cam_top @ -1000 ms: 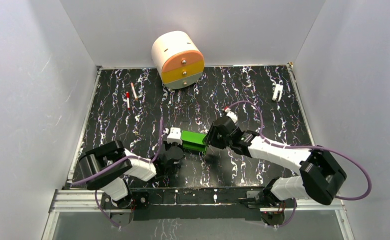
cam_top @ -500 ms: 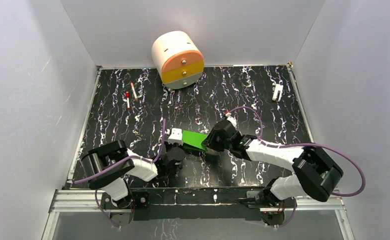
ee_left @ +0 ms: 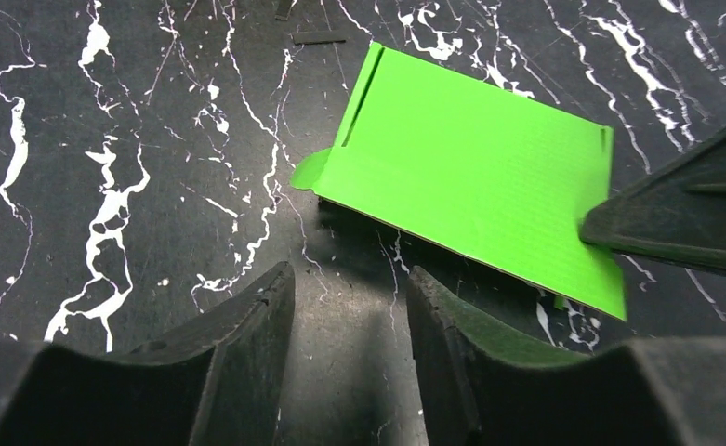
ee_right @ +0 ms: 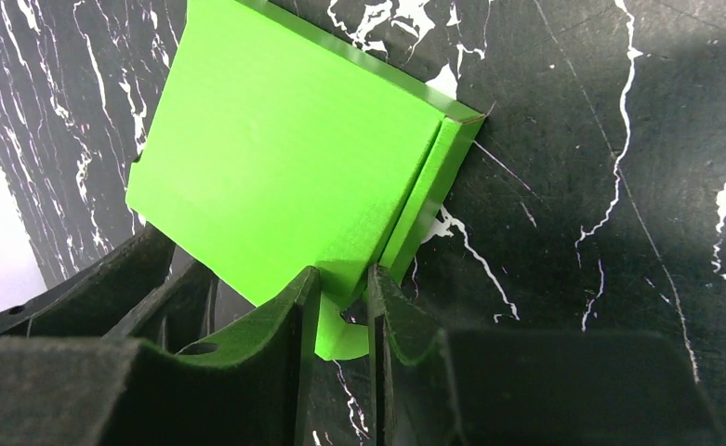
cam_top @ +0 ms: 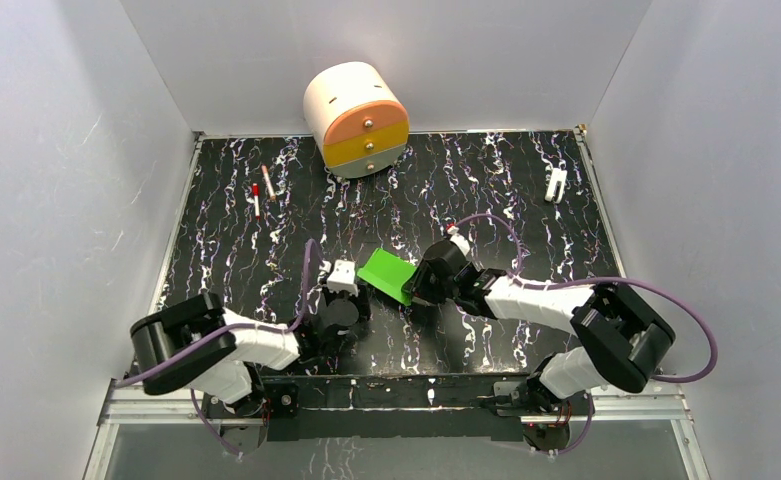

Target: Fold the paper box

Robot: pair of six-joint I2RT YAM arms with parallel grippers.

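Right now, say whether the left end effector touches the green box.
Apart: left wrist view shows bare table between the left end effector and the green box.

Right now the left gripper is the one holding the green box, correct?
No, the right gripper is the one holding the green box, pinching its edge, as the right wrist view shows. The left gripper is open and off the box.

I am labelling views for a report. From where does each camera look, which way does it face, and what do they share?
Top: above and behind, facing down at the table; left arm, right arm show.
Left wrist: faces the paper box; open left pincer shows.
Right wrist: faces the paper box; right pincer grips its edge.
Shared: all see the paper box.
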